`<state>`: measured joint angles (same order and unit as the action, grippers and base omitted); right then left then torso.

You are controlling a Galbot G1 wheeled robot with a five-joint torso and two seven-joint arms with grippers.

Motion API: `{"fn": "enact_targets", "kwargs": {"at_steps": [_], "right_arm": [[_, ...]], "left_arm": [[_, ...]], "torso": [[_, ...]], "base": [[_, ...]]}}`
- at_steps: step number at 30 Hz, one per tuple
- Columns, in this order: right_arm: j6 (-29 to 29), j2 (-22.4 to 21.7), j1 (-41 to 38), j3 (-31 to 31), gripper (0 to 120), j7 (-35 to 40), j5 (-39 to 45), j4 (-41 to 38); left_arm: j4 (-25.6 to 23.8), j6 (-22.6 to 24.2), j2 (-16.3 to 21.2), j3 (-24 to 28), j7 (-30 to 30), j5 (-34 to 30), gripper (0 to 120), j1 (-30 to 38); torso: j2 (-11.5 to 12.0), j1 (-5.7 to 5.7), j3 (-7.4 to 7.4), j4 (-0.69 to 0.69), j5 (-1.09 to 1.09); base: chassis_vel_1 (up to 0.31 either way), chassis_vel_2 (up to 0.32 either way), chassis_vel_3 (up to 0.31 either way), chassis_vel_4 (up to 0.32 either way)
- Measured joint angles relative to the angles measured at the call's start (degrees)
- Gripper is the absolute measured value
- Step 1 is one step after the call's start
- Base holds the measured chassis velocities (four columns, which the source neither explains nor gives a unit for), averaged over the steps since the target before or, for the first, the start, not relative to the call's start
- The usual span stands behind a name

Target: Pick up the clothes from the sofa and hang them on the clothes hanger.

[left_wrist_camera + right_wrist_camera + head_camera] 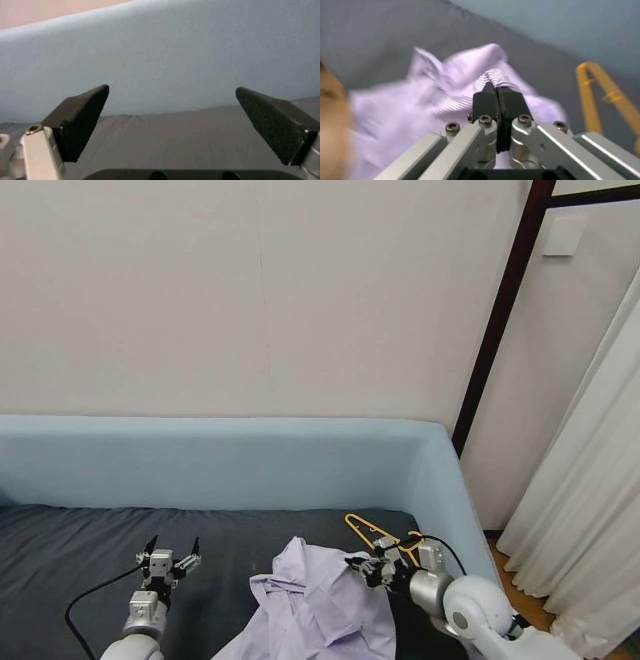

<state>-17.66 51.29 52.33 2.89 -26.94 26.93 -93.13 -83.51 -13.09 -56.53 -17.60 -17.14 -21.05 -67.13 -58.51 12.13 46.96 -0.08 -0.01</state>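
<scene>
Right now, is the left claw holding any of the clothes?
No, the left claw stands open and empty above the dark sofa seat.

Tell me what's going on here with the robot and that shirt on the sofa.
The right hand is shut on a fold of the lilac shirt, crumpled on the sofa seat. The yellow hanger lies just behind that hand. The left hand hangs open over the seat, left of the shirt, holding nothing.
</scene>
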Motion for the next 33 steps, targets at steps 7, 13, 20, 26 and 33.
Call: {"fn": "enact_targets", "kwargs": {"at_steps": [7,13,20,26,33], "right_arm": [[16.9,-0.6,1.5,1.8,15,14.1,-22.2,8.0],[0.2,-1.1,6.4,0.1,36,27.6,1.6,-4.7],[-15.5,1.4,7.1,-1.7,51,49.4,24.1,-16.9],[-17.8,7.4,5.8,-9.3,81,58.4,33.4,-19.6],[-15.5,14.5,1.2,-13.1,100,57.4,30.6,-7.3]], "left_arm": [[0.4,-0.2,0.2,0.6,0.1,-0.1,100,0.3],[0.5,-0.3,0.3,1.3,0.2,-0.1,100,1.0],[0.4,-0.3,0.5,1.3,0.2,-0.1,100,1.1],[0.8,-0.3,1.2,0.4,0.2,-0.3,100,0.8],[0.5,-0.3,1.1,-0.7,0.1,-0.2,100,-0.2]], "torso": [[0.0,0.0,0.01,0.01,0.01],[0.0,0.0,0.0,0.01,0.0],[0.0,0.0,0.0,0.02,-0.02],[0.0,0.0,0.0,0.0,-0.03],[0.0,0.0,0.01,0.02,-0.01]], "base": [[0.0,0.0,0.0,0.0],[0.0,0.0,0.0,0.0],[0.0,0.0,0.0,0.0],[0.0,0.0,0.0,0.0],[0.0,0.0,0.0,0.0]]}}
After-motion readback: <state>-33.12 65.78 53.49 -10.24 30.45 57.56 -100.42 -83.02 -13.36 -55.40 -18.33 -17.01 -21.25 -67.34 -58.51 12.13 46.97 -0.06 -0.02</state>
